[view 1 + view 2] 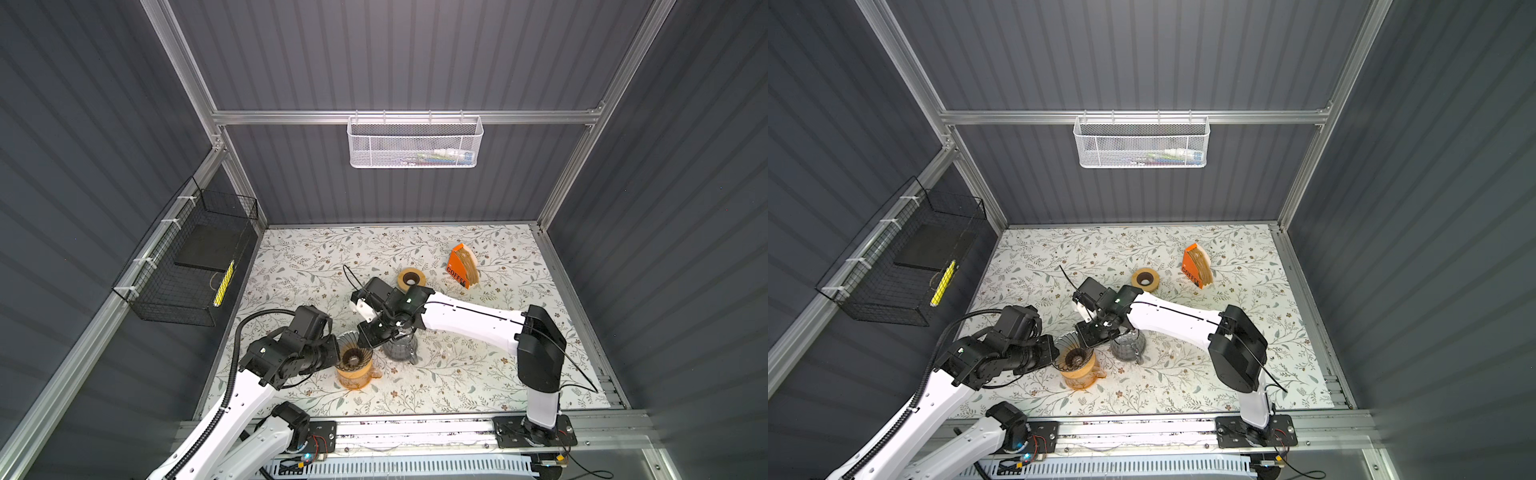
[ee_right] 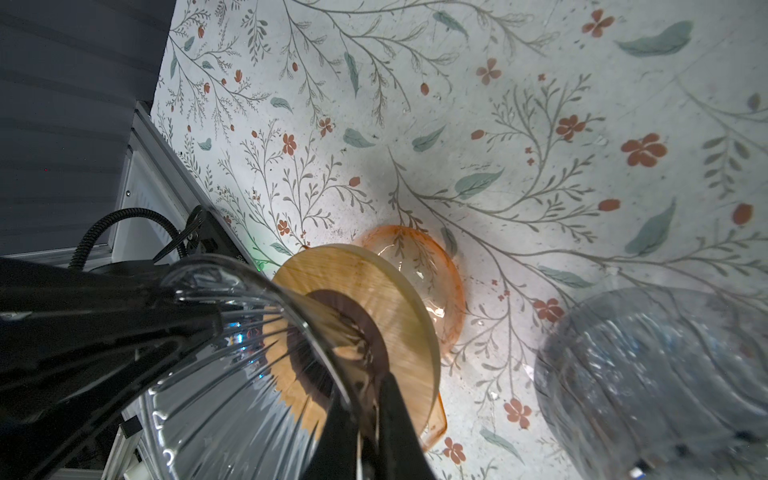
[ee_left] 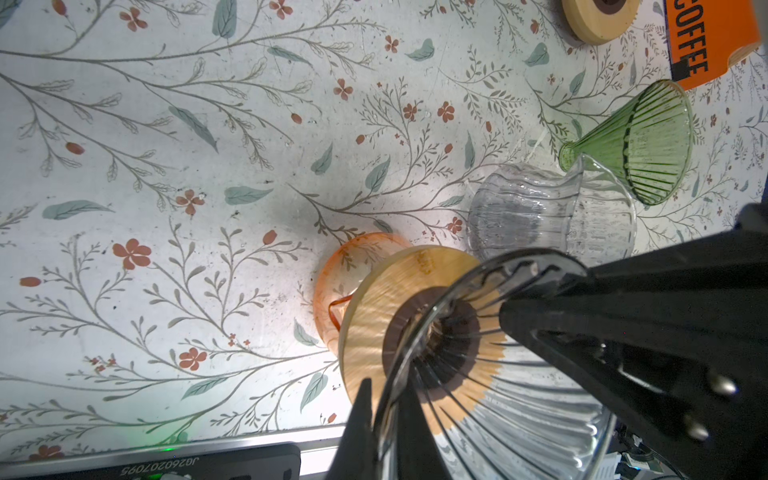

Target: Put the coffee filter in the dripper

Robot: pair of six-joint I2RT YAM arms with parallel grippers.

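Left gripper and right gripper flank the clear dripper, mouth up on the orange carafe, lower centre of a top view; coffee filters stand on edge in the orange holder, upper right. Left wrist view: jaws pinch the dripper's rim, nearly closed; right wrist view: likewise.

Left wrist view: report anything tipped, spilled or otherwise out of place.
The green ribbed glass dripper lies on its side on the floral table cover, next to the clear ribbed glass carafe. Its wide mouth faces sideways rather than up. Nothing looks spilled or broken.
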